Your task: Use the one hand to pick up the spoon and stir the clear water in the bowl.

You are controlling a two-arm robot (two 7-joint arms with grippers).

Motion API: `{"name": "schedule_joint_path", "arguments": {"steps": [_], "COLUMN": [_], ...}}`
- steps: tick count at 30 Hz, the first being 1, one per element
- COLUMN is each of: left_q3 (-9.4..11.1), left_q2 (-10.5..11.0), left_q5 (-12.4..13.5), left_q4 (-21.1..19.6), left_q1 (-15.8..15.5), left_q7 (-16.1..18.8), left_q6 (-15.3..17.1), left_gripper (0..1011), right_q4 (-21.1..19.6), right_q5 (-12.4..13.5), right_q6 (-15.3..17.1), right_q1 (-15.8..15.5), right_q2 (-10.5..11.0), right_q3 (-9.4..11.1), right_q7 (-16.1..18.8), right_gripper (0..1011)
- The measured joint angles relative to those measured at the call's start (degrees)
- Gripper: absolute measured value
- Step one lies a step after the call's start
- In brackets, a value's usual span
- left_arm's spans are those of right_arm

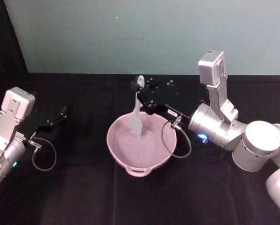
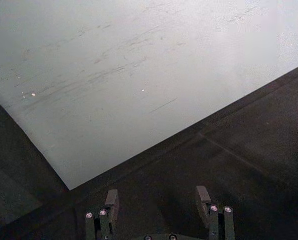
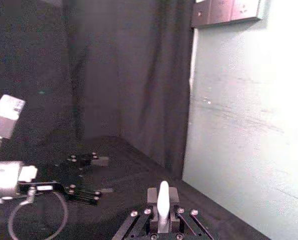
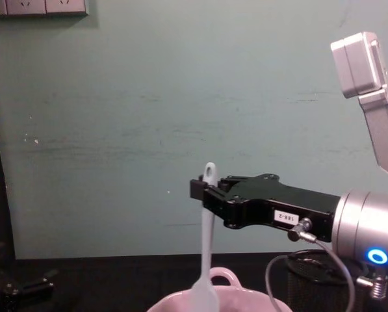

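Obs: right gripper (image 1: 140, 97) is clamped on the spoon (image 1: 137, 112), pinching the handle high up, just under the holed end, which pokes out above the jaws. The spoon hangs near upright, long axis vertical with a slight tilt, blade down inside the bowl (image 1: 112, 140), in its far half, a little left of centre. Chest view agrees: the right gripper (image 4: 203, 190) reaches in level from the right, and the spoon (image 4: 207, 253) drops straight from it toward the bowl (image 4: 252, 302), blade about at rim height or just below. Whether the blade is wet I cannot tell; the water shows little surface. Right wrist view: spoon (image 3: 162, 196) end centred between the fingers, so the grip looks square. The bowl sits mid-table (image 1: 83, 197), a loop handle on its near side. Idle: left gripper (image 1: 60, 115) at the left of the table, well apart from the bowl; its wrist view shows it (image 2: 157, 200) wide open, nothing between the fingers. Judgement: pick-up done, stirring is the step in hand. Relation that matters: the bowl lies straight below the right gripper, along the spoon's axis, so the stir calls for a small circle over the bowl's middle, blade under water but off the bottom. Risk: the blade is near the far wall, and a wide circle could knock the rim and shove the bowl.
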Motion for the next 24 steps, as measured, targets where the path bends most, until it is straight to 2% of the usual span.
{"name": "schedule_joint_path", "arguments": {"steps": [7, 13, 17, 24], "left_q3": [0.0, 0.0, 0.0, 0.0], "left_q2": [0.0, 0.0, 0.0, 0.0], "left_q5": [0.0, 0.0, 0.0, 0.0], "left_q4": [0.0, 0.0, 0.0, 0.0], "left_q1": [0.0, 0.0, 0.0, 0.0], "left_q7": [0.0, 0.0, 0.0, 0.0], "left_q6": [0.0, 0.0, 0.0, 0.0], "left_gripper": [1011, 1011, 1011, 1011], "right_q4": [-0.6, -4.3, -8.9, -12.6], "right_q5": [-1.8, -2.0, -0.6, 1.9], "right_q6": [0.1, 2.4, 5.4, 7.3], "right_q1": [-0.6, -2.9, -5.6, -8.0], "right_q2": [1.0, 3.0, 4.9, 5.7], "right_q3": [1.4, 2.5, 3.0, 2.5], "right_q7": [-0.9, -0.3, 0.9, 2.2], "right_gripper": [127, 127, 126, 127]}}
